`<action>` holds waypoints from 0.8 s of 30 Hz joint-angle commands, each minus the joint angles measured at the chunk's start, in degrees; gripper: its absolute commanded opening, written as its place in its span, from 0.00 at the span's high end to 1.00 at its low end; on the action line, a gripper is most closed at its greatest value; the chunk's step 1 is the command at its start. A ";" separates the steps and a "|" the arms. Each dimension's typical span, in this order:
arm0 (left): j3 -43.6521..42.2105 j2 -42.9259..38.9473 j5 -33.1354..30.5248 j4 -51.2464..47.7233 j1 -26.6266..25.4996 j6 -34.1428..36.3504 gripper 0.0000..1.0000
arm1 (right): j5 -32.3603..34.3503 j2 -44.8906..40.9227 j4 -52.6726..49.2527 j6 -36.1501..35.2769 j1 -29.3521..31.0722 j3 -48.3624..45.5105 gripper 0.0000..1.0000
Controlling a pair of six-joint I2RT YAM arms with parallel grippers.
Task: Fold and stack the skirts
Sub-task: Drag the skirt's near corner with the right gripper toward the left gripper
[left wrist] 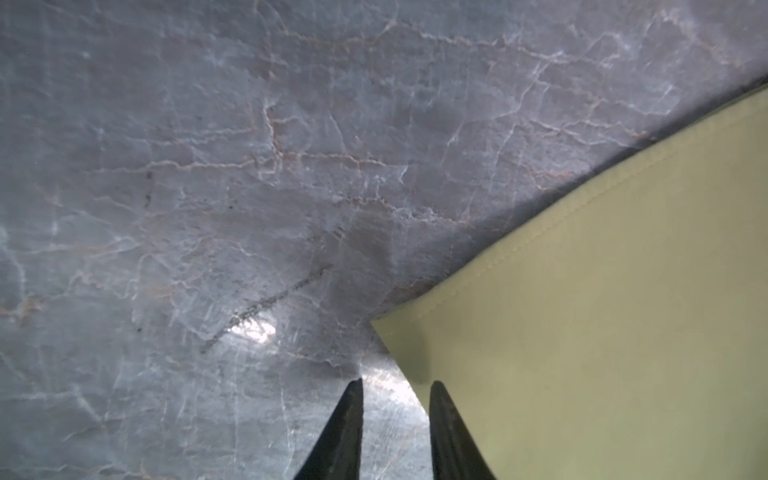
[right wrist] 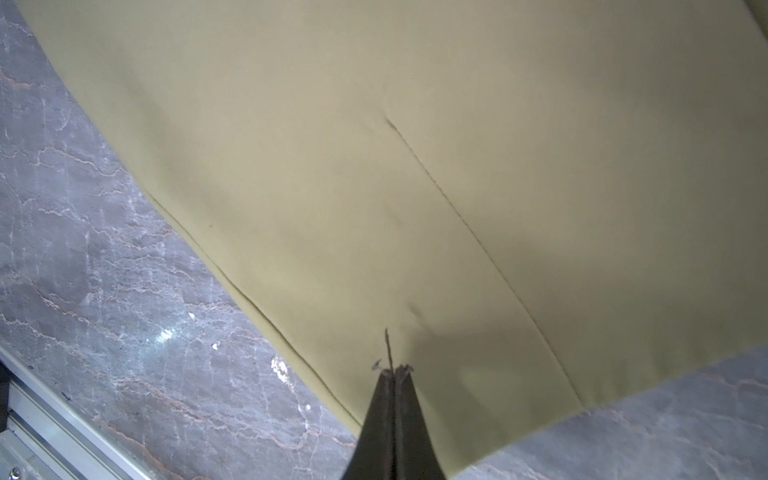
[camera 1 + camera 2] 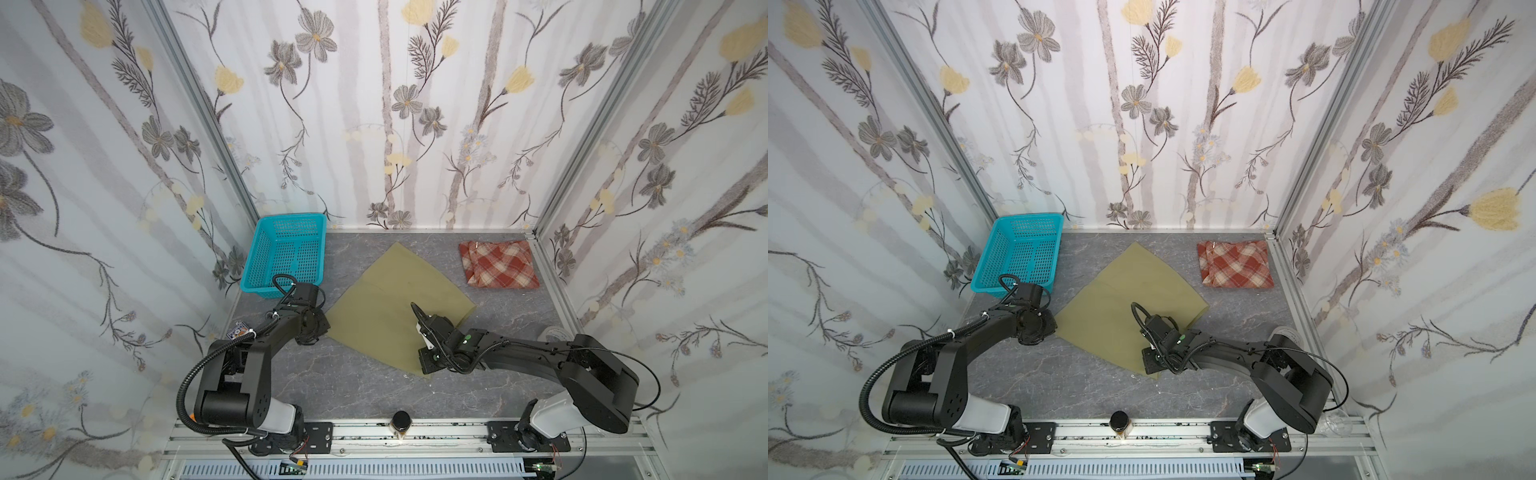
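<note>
Shows olive-green skirt spread as a diamond mid-table, folded plaid skirt in the far right corner, turquoise mesh basket far left. Pinches olive cloth near its front corner with clenched right gripper. Straddles its left corner with parted left gripper. Leaves arm tag too small to read.

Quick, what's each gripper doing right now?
Left gripper: open, at the green skirt's corner, holding nothing.
Right gripper: closed, pinching the green skirt.
</note>
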 commanded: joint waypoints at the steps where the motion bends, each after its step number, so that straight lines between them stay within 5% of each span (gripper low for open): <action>1: 1.00 1.37 -0.32 0.74 0.06 0.62 0.70 | -0.84 0.35 1.91 -0.39 -0.67 0.39 1.00; 9: 2.95 4.45 -1.36 0.74 0.06 1.58 0.70 | -1.81 0.82 2.57 -0.43 -2.47 0.45 1.00; 13: 3.32 5.55 -2.00 0.66 0.07 2.01 0.77 | -2.03 0.90 2.60 -0.43 -2.93 0.39 1.00; 17: 3.43 6.61 -2.02 0.59 0.07 2.38 0.98 | -2.11 0.93 2.45 -0.55 -3.09 0.39 1.00; 24: 3.37 5.21 -2.70 0.31 0.07 2.82 1.00 | 2.75 -1.86 -1.55 -1.84 -1.57 0.44 1.00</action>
